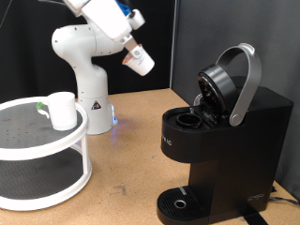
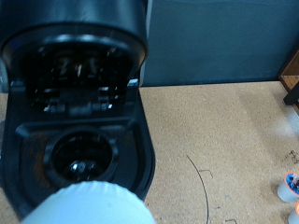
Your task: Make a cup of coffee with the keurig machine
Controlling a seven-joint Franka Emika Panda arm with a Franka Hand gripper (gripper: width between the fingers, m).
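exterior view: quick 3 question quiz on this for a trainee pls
1. True or false: the lid of the keurig machine is shut.
2. Where does the cup stand? A: on the drip tray. B: on the top tier of the white round stand. C: on the table.
3. Fill in: the gripper, up in the air to the exterior view's left of the machine, holds a small white ___.
Key: 1 false, the lid is raised. 2 B. 3 pod.
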